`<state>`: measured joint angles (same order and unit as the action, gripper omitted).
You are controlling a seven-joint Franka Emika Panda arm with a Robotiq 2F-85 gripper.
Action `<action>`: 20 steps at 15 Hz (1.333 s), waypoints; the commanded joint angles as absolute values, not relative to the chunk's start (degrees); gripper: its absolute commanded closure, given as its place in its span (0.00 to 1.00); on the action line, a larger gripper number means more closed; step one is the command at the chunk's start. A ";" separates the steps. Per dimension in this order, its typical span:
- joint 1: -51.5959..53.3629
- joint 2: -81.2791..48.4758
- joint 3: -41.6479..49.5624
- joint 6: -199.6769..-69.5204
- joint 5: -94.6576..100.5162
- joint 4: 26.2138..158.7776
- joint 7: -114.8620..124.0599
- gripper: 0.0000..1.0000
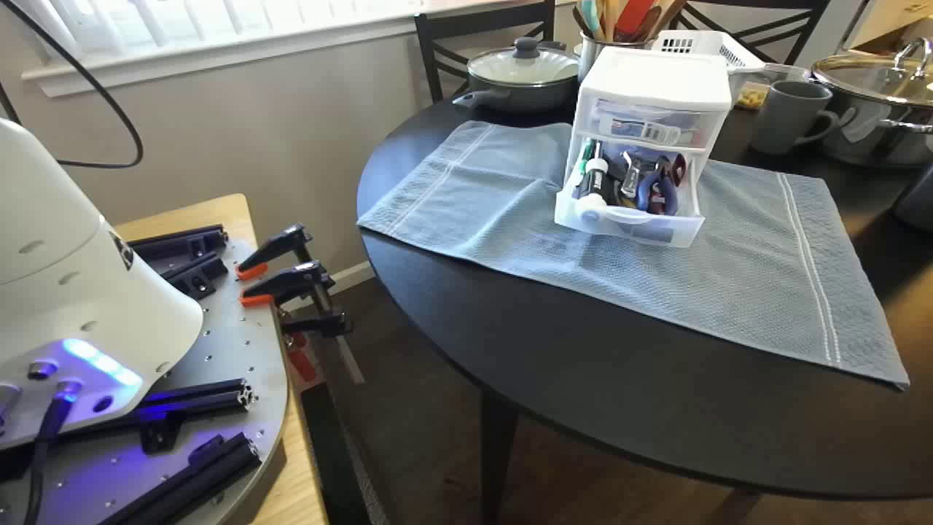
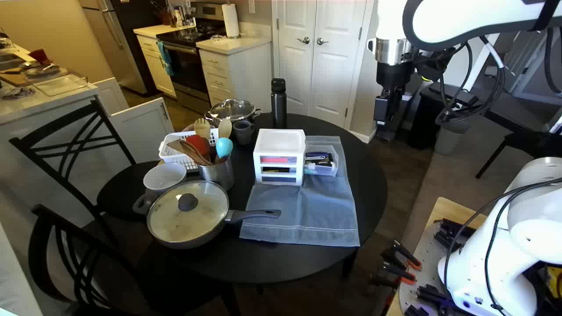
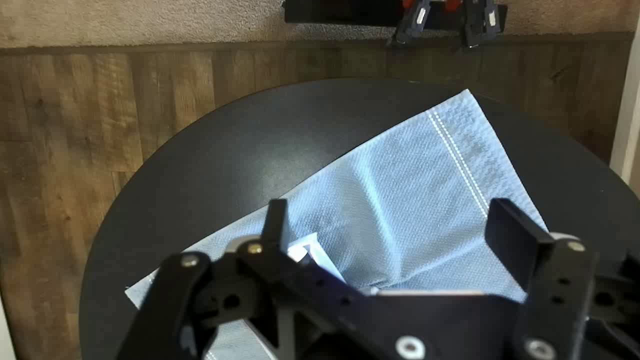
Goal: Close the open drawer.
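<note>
A small white drawer unit [image 1: 656, 76] stands on a blue-grey towel on the round black table; it also shows in an exterior view [image 2: 281, 139]. Its clear lower drawer [image 1: 631, 224] is pulled out and holds markers, clips and other small items. The open drawer sticks out to the side in an exterior view [image 2: 333, 163]. In the wrist view a white corner of the drawer [image 3: 324, 257] shows beside the left finger; the rest is hidden behind the gripper. My gripper [image 3: 391, 220] is open and empty. It hangs high in the air [image 2: 384, 117], apart from the drawer.
A lidded pan [image 2: 189, 215], a utensil holder [image 2: 218, 173], a white basket [image 2: 169, 151], a grey mug [image 1: 791, 117], a pot [image 1: 875, 131] and a dark bottle [image 2: 279, 103] stand around the unit. The towel [image 1: 496, 211] reaches the table edge. Clamps [image 1: 291, 281] stick out from the robot's base.
</note>
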<state>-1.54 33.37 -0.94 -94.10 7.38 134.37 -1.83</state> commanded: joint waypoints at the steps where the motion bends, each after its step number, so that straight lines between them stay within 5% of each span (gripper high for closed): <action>1: -0.96 33.32 -0.50 -93.92 7.58 134.22 -1.59 0.00; 9: -2.25 31.18 1.02 -96.55 5.23 134.73 2.02 0.00; 20: -9.46 17.23 3.89 -120.03 2.73 145.41 20.80 0.00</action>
